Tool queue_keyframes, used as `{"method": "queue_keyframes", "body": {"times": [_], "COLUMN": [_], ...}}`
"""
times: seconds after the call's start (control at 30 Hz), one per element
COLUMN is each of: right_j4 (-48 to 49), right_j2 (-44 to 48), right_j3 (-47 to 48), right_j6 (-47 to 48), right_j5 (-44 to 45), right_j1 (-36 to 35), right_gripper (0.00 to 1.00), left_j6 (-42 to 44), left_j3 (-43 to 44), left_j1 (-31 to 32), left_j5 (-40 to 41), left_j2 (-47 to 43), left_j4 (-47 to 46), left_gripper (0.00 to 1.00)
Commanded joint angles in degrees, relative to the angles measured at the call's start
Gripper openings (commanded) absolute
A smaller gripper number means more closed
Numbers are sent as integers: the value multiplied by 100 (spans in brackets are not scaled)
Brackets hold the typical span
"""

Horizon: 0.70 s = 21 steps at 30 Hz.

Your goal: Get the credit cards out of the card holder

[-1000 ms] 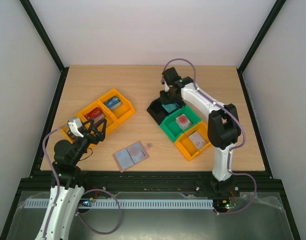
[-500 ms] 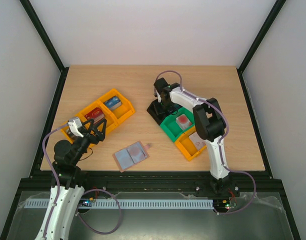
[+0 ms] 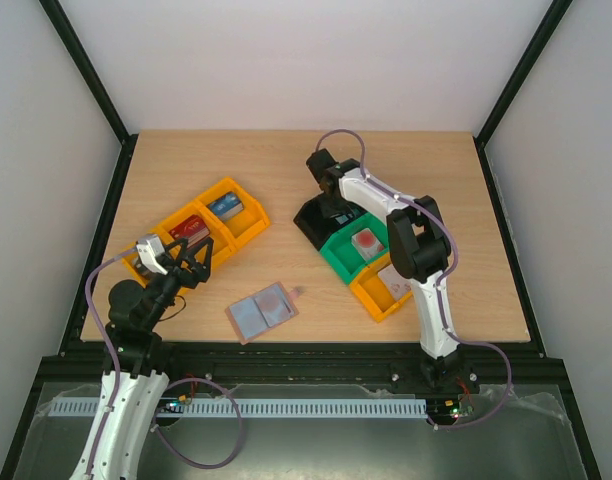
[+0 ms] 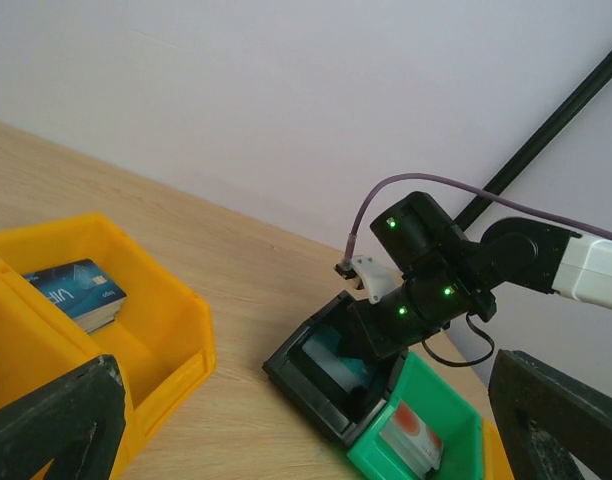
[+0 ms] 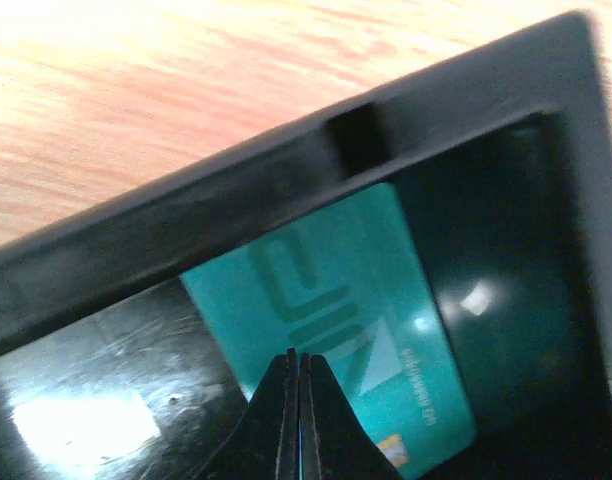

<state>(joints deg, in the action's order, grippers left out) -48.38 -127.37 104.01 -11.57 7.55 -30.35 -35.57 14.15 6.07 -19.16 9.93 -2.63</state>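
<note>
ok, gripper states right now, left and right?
Left gripper: open, empty.
Right gripper: shut, nothing visibly held, over teal flat card in black plastic bin.

The bench [image 3: 276,165] is pale wood grain, the orange bins [image 3: 254,212], green bin [image 3: 336,255] and black bin [image 5: 186,235] each one plain colour. The teal card [image 5: 356,330] carries paler teal lettering; the blue card [image 4: 81,292] has white print. The card holder [image 3: 261,314] shows blue-grey inside, edged brownish-pink
</note>
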Motion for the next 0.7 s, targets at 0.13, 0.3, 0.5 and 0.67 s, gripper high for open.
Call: {"method": "queue_keyframes", "body": {"times": [0.13,0.3,0.5,0.67], "right_j4": [-361,151,966,1418], "right_j2": [111,831,2216,2640], "right_j3": [485,223,-974,-2441], "right_j6": [156,382,-398,-1303], "right_j5": [174,-1310,-1200,-1012], "right_j1": [-49,-230,-893,-2222], "right_gripper": [2,3,9,27], "left_j6": [-31,-70,-145,-250], "left_j3": [-42,-77,-101,-67], "left_j1": [-44,-44,-44,-31], "left_j5": [49,46,66,-48], "left_j2": [35,61,143,209], "left_j4": [-163,-199,-184,-73], "left_gripper": [100,100,100,100]}}
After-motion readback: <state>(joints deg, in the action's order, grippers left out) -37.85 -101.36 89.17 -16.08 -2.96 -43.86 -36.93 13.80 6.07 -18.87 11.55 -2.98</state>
